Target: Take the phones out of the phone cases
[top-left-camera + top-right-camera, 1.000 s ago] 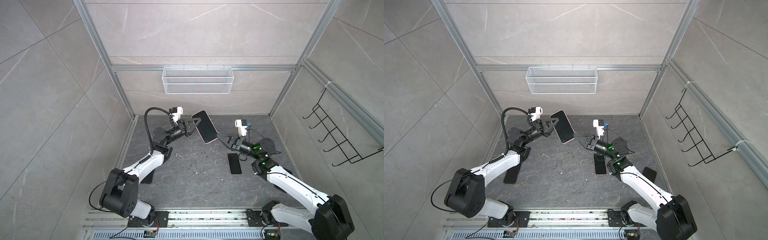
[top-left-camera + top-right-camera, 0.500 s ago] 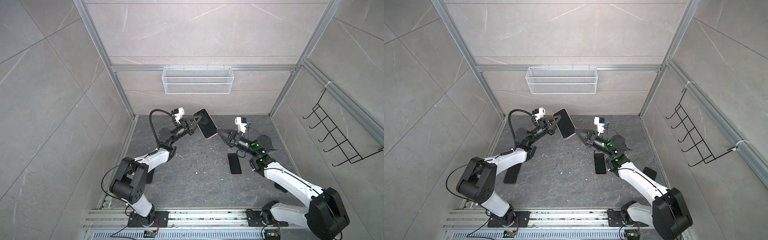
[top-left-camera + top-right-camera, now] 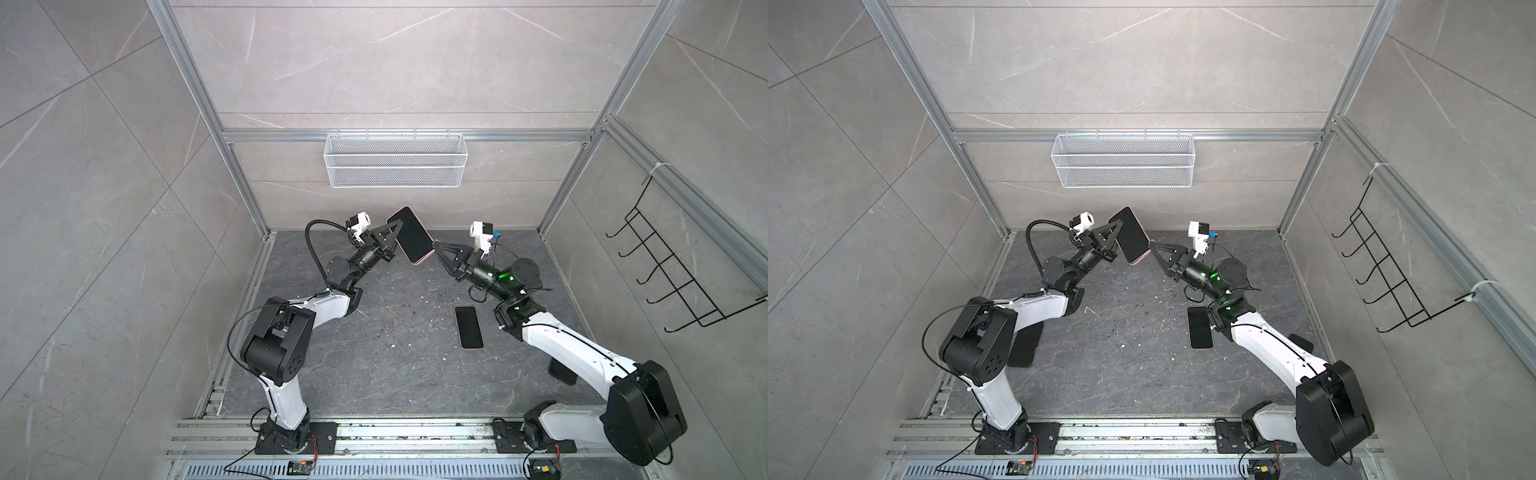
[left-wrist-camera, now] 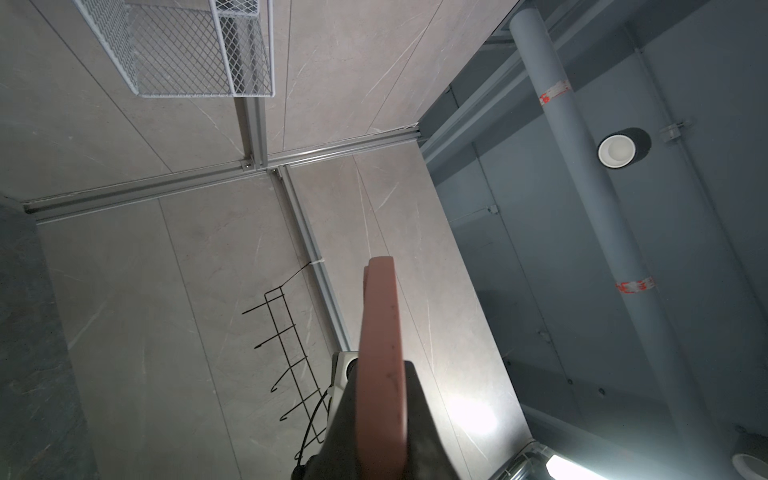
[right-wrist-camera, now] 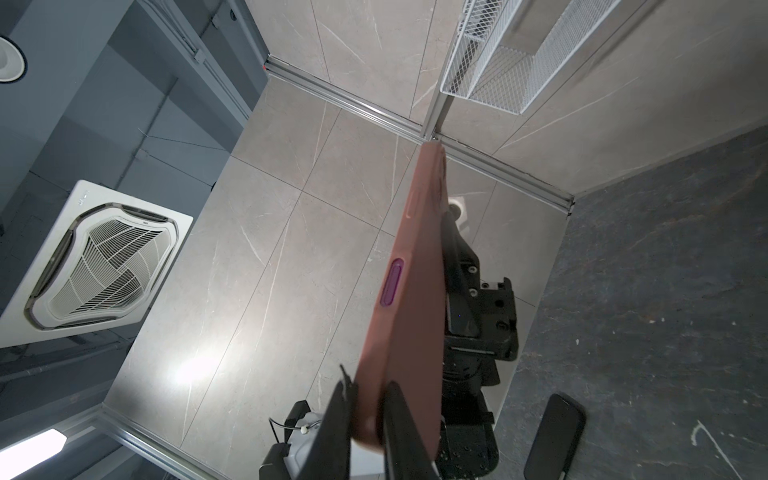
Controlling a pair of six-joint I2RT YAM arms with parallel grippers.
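The phone (image 3: 410, 235) (image 3: 1128, 235), dark screen up and tilted, is held in the air near the back wall. It sits in a pink phone case (image 3: 420, 260) (image 4: 380, 332) (image 5: 415, 291). My left gripper (image 3: 397, 239) (image 3: 1116, 239) (image 4: 381, 374) is shut on the left long edge of the cased phone. My right gripper (image 3: 435, 245) (image 3: 1151, 245) (image 5: 368, 390) reaches in from the right, and its two fingers straddle the case's lower right corner.
A second dark phone (image 3: 468, 327) (image 3: 1200, 328) (image 5: 555, 436) lies flat on the grey floor by the right arm. Black flat pieces lie under the left arm (image 3: 1025, 345) and the right arm (image 3: 563, 372). A white wire basket (image 3: 395, 166) and a black hook rack (image 3: 673, 274) hang on the walls.
The left gripper has moved the cased phone back. The right gripper has risen a little at the case's lower corner and now straddles it.
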